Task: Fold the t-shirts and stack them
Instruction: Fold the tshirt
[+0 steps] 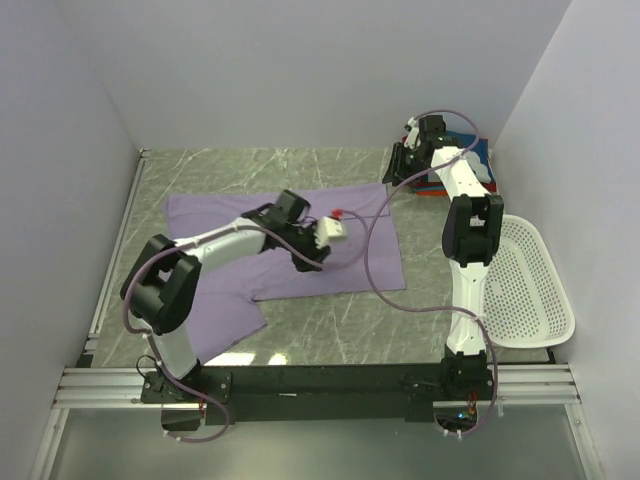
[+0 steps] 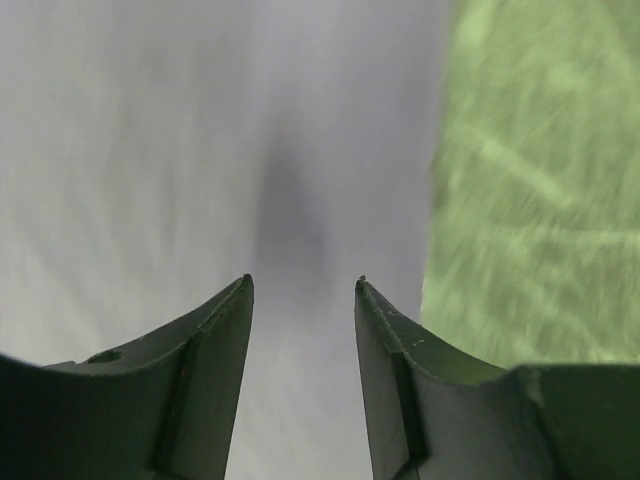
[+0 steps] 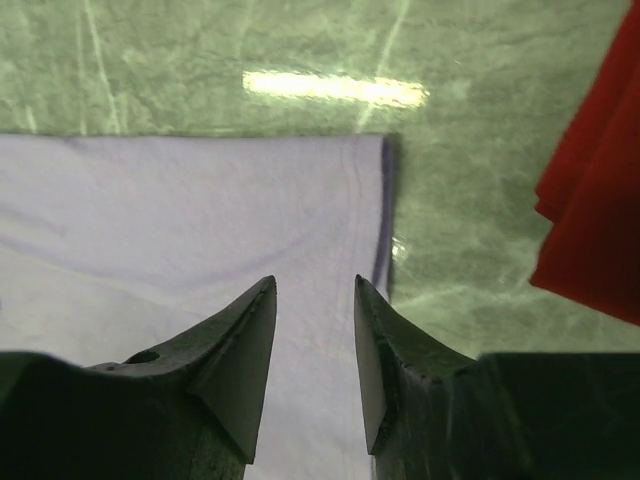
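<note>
A lavender t-shirt (image 1: 230,235) lies spread flat on the green marble table, one sleeve (image 1: 225,320) reaching toward the near left. My left gripper (image 1: 315,250) hovers over the shirt's right half, open, with only lavender cloth (image 2: 200,150) below its jaws (image 2: 303,283). My right gripper (image 1: 398,170) is stretched to the far right, over the shirt's far right corner (image 3: 340,190). It is open (image 3: 315,282) and holds nothing. A red t-shirt (image 3: 595,190) lies just to its right. Folded blue cloth (image 1: 478,155) sits behind the right arm.
A white perforated basket (image 1: 525,290) stands at the right edge of the table. White walls close in the left, back and right sides. Bare marble (image 1: 250,165) shows beyond the shirt and along the near edge (image 1: 340,330).
</note>
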Robot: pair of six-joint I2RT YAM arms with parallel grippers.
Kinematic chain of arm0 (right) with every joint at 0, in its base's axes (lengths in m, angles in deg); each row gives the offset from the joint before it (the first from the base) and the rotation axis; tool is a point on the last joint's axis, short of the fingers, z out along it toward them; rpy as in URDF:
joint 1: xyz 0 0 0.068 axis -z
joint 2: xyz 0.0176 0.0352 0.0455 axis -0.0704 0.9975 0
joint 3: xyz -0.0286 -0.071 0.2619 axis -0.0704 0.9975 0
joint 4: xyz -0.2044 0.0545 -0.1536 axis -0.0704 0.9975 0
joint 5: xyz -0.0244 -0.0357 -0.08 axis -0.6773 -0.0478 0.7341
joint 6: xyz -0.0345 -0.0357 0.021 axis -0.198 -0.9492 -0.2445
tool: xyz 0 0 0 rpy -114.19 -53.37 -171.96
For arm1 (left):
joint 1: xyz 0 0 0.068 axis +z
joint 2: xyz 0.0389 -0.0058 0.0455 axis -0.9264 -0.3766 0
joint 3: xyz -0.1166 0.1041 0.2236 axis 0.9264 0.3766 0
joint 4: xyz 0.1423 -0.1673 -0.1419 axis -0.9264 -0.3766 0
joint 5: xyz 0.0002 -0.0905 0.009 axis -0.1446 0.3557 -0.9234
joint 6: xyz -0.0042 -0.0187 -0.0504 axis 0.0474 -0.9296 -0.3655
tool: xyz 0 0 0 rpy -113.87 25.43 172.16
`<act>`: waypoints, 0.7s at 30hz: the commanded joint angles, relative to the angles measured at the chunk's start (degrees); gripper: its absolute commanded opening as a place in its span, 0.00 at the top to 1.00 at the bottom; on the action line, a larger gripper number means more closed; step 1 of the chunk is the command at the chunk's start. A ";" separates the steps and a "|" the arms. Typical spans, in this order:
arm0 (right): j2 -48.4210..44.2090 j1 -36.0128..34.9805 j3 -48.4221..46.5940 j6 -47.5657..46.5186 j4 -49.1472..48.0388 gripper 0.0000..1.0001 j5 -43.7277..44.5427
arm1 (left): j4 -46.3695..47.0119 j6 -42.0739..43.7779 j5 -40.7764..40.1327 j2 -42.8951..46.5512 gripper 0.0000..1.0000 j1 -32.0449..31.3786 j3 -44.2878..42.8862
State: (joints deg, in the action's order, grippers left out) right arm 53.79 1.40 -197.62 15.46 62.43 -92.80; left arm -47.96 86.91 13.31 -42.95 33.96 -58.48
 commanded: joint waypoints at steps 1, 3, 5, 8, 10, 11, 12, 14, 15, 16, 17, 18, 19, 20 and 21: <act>2.18 0.17 -2.38 3.04 -3.43 0.56 -3.17 | 10.22 4.04 -4.23 -1.89 0.49 -7.72 -2.80; 2.88 0.35 -2.64 3.40 -3.60 0.58 -4.13 | 13.39 4.31 -5.64 -4.44 0.49 -10.64 -4.57; 3.32 0.44 -2.56 3.75 -3.78 0.58 -4.57 | 16.81 5.35 -6.96 -6.47 0.50 -14.77 -6.58; 3.85 0.70 -2.47 3.84 -3.60 0.59 -5.19 | 21.38 7.03 -7.75 -10.33 0.49 -18.82 -7.90; 3.68 0.88 -1.86 3.75 -3.52 0.59 -5.28 | 22.19 7.30 -8.46 -13.76 0.47 -20.75 -9.22; 3.50 0.88 -1.51 3.40 -3.52 0.59 -5.28 | 22.19 7.21 -8.89 -14.90 0.46 -21.19 -10.79; 3.33 0.79 -1.07 3.22 -3.60 0.59 -5.45 | 22.19 7.30 -9.42 -17.26 0.45 -21.63 -11.68; 2.89 0.96 -0.36 2.87 -3.43 0.59 -5.72 | 22.19 7.12 -9.95 -19.04 0.44 -22.51 -13.52; 2.71 0.96 0.16 2.70 -3.43 0.59 -5.81 | 22.19 7.12 -9.95 -20.09 0.42 -22.78 -13.88; 2.54 0.96 0.43 2.35 -3.34 0.59 -5.98 | 22.11 7.03 -9.95 -20.54 0.41 -23.39 -14.23; 2.36 1.05 0.69 2.26 -3.25 0.59 -6.07 | 22.11 7.03 -10.13 -20.89 0.41 -23.57 -14.32; 1.75 1.05 1.04 2.17 -3.43 0.60 -6.16 | 22.11 7.03 -10.30 -21.15 0.40 -23.83 -14.50; 1.57 1.05 1.83 1.99 -3.60 0.60 -6.16 | 22.19 6.95 -10.31 -21.76 0.41 -24.18 -14.59; 1.13 1.23 2.27 1.99 -3.78 0.60 -6.51 | 22.11 6.86 -10.48 -21.94 0.41 -24.27 -14.85; 1.04 1.23 2.71 1.82 -3.87 0.60 -6.68 | 21.06 6.86 -10.57 -22.90 0.44 -24.36 -15.38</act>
State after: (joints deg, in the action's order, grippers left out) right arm 58.10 2.06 -195.98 18.11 59.87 -98.17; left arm -27.09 93.36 3.30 -63.91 10.34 -71.51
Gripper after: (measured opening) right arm 0.404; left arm 0.573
